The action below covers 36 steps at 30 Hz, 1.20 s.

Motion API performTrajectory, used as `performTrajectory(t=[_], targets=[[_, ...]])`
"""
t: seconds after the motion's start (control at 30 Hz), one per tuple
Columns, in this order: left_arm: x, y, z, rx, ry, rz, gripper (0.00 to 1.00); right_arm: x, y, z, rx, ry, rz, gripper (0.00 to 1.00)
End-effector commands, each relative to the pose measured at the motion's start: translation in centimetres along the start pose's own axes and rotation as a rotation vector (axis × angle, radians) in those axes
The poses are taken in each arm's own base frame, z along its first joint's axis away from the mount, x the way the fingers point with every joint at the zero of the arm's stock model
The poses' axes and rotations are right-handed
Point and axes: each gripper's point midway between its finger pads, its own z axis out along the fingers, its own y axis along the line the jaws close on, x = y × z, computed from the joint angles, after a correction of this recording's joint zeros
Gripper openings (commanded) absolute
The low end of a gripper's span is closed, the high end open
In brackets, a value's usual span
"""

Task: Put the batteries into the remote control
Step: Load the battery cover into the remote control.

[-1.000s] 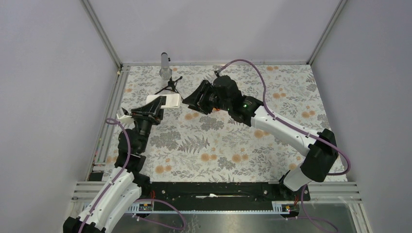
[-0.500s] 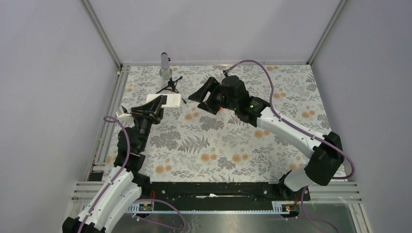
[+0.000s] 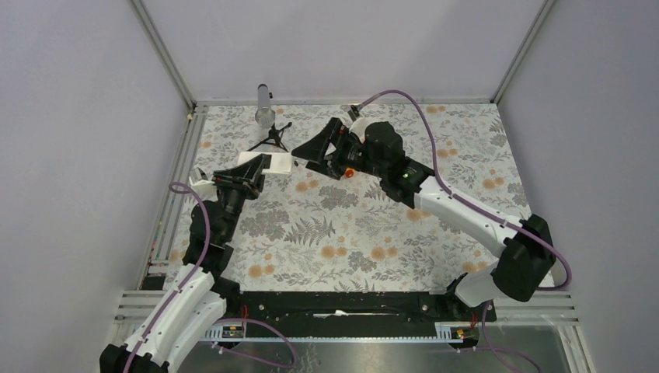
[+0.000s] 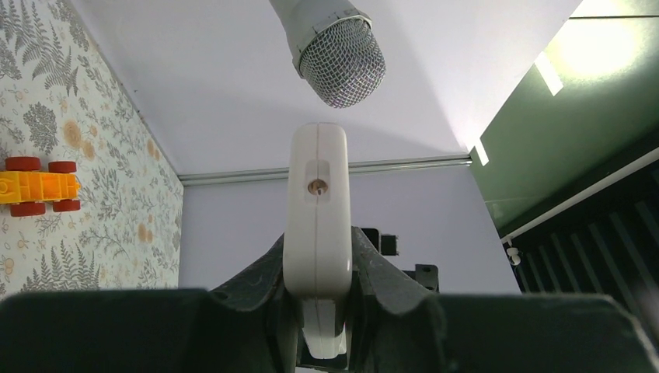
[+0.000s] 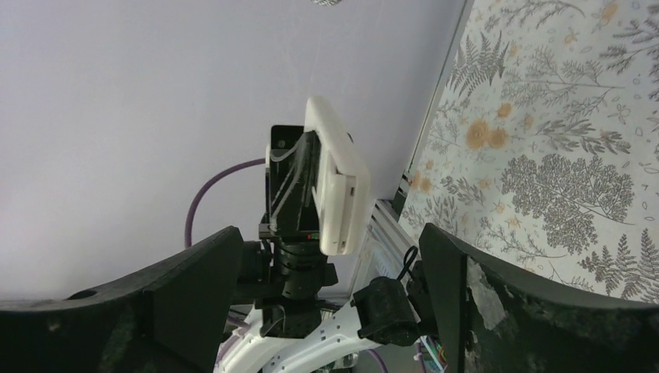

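Observation:
My left gripper (image 3: 250,172) is shut on the remote control (image 3: 272,162), a small white handset, and holds it above the mat at the far left. In the left wrist view the remote (image 4: 317,210) stands edge-on between my fingers (image 4: 256,284). My right gripper (image 3: 312,158) is open and empty, just right of the remote's free end and pointing at it. In the right wrist view the remote (image 5: 338,186) sits ahead of and between my spread fingers (image 5: 186,287). The batteries are not in view.
A microphone (image 3: 264,105) on a small black tripod (image 3: 272,138) stands at the back left; its mesh head (image 4: 336,48) is just beyond the remote. An orange toy car (image 4: 35,186) lies on the flowered mat (image 3: 350,233), partly under my right arm (image 3: 350,172).
My right gripper has risen a little, turned and opened wider. The left gripper still holds the remote in about the same place.

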Motion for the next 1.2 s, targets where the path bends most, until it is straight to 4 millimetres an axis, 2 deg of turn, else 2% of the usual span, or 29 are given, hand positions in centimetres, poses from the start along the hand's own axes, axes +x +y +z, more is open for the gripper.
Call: performTrajectory(t=[0.0, 0.13, 0.3, 0.43, 0.53, 0.73, 1.0, 1.07, 1.1, 1.17], targets=[[0.8, -4.7, -0.1, 0.127, 0.036, -0.007, 0.00, 1.2, 1.3, 1.2, -0.091, 0.101, 0.008, 0.91], [0.9, -5.0, 0.0, 0.132, 0.041, -0.012, 0.00, 1.7, 1.5, 1.8, -0.117, 0.139, 0.014, 0.81], [0.9, -5.3, -0.1, 0.140, 0.046, -0.042, 0.00, 2.0, 1.2, 2.0, -0.124, 0.150, 0.039, 0.54], [1.1, -6.1, -0.2, 0.167, 0.065, -0.101, 0.00, 2.5, 0.1, 2.5, -0.104, 0.171, 0.068, 0.38], [1.3, -6.5, -0.2, 0.173, 0.073, -0.106, 0.00, 2.8, -0.3, 2.8, -0.102, 0.186, 0.080, 0.31], [1.6, -7.4, -0.2, 0.195, 0.097, -0.125, 0.00, 3.3, -1.5, 3.3, -0.093, 0.199, 0.067, 0.24], [4.5, -7.6, 0.6, 0.167, 0.240, 0.016, 0.00, 3.6, -2.0, 4.0, -0.062, 0.240, 0.047, 0.25], [5.0, -7.1, 0.7, 0.156, 0.275, 0.081, 0.00, 3.1, -1.9, 3.8, -0.061, 0.238, 0.047, 0.29], [5.1, -6.6, 0.7, 0.138, 0.291, 0.105, 0.00, 2.2, -2.0, 3.5, -0.064, 0.227, 0.049, 0.33], [5.4, -5.5, 0.5, 0.122, 0.330, 0.156, 0.00, 0.7, -1.4, 2.4, -0.107, 0.212, 0.031, 0.49]])
